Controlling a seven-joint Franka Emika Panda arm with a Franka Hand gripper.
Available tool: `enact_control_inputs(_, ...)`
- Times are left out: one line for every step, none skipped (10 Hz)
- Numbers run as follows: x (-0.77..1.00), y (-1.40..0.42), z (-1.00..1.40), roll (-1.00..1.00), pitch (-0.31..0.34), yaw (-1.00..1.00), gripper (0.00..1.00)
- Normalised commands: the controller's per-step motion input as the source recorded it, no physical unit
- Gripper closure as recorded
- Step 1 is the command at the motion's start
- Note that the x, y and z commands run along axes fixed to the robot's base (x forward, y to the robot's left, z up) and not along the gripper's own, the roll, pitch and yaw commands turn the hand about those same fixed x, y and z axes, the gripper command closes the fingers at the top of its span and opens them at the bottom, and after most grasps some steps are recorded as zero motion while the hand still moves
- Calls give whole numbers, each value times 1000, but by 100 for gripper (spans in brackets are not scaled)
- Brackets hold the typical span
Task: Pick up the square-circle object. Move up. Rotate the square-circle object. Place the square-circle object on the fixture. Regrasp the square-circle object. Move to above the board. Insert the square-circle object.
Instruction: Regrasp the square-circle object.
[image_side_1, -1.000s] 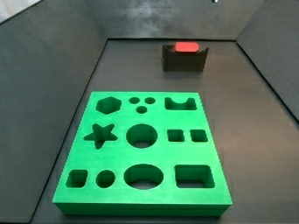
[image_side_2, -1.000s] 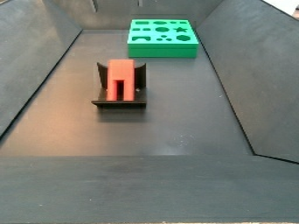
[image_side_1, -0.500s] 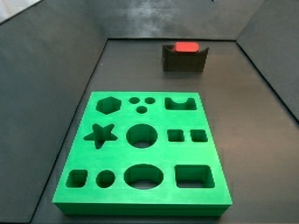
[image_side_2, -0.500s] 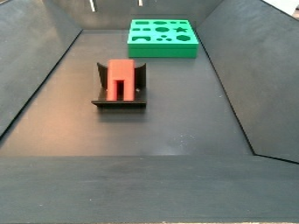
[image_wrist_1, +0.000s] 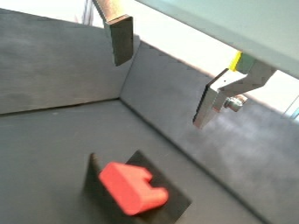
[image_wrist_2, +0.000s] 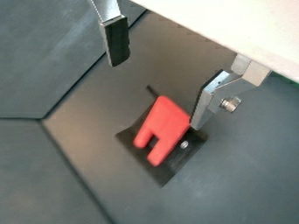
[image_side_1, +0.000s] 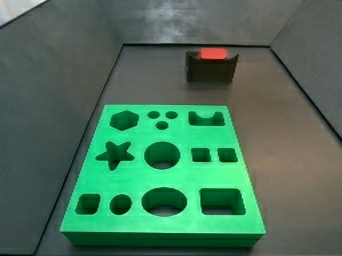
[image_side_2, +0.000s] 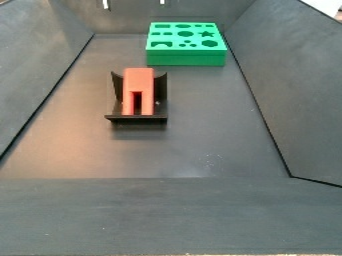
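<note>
Red square-circle object (image_wrist_2: 162, 129) on fixture (image_wrist_2: 170, 160), gripper (image_wrist_2: 163, 77) open above, apart.

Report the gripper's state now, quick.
Gripper: open, holding nothing, above the square-circle object, which rests on the fixture.

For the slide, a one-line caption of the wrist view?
Open fingers of the gripper above the red block resting on the fixture, nothing held.

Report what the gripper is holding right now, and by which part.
Nothing is held. The gripper hangs open above the square-circle object, which rests on the fixture; both fingers are clear of it.
</note>
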Motion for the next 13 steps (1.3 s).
enact_control_inputs(65, -27, -11, 1000, 60, 55, 0)
enact_control_inputs(74, -32, -10, 1000, 82, 65, 0)
enact_control_inputs(82, -35, -8, 1000, 106, 78, 0)
enact_control_inputs(91, -35, -12, 984, 145, 110, 0)
enact_control_inputs(92, -39, -13, 790, 143, 122, 0)
enact_control_inputs(94, -41, -12, 592, 133, 136, 0)
enact_control_inputs(91, -38, -13, 407, 117, 150, 0)
enact_control_inputs(79, -25, -3, 248, 85, 164, 0)
enact_control_inputs(31, 77, -1000, 188, 45, 107, 0)
enact_control_inputs(35, 75, -1000, 163, 12, 108, 0)
enact_control_inputs(44, 68, -1000, 132, -16, 101, 0)
enact_control_inputs(53, 65, -1000, 98, -36, 92, 0)
enact_control_inputs(62, 63, -1000, 75, -57, 77, 0)
